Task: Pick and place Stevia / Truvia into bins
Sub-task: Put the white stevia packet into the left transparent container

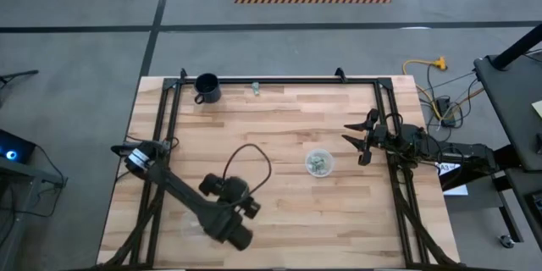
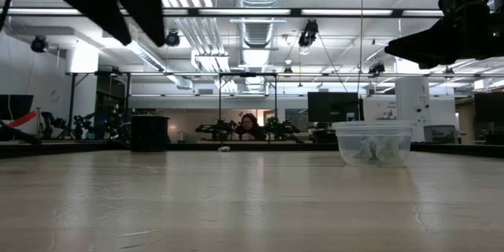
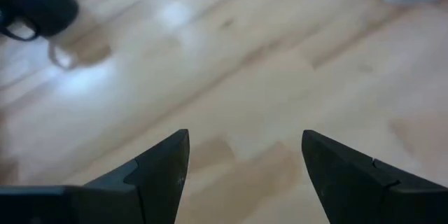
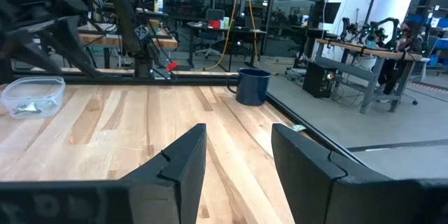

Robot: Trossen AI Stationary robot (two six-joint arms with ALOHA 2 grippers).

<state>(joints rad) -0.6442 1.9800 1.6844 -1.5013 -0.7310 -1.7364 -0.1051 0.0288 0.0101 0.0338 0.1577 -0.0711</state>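
A round clear plastic bin (image 1: 319, 163) holding pale green-and-white packets is sitting on the light wooden counter (image 1: 288, 118), just beside the open right gripper (image 1: 356, 141). A black mug (image 1: 207, 88) is standing well apart from it.

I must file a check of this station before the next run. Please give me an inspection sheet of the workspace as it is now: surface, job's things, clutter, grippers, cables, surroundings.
Surface: wooden table, no spill seen.
Job's things: one clear round bin right of centre, with packets inside; one small packet-like item at the far edge. Second bin: faintly seen at the near left, partly hidden by the left arm.
Clutter: black mug at the far left corner.
Grippers: left gripper open, empty, above the near-left part of the table; right gripper open, empty, above the right edge.
Cables: black loop on the left arm; yellow and black leads on the floor right of the table.
Surroundings: a person far behind the table; workbenches.
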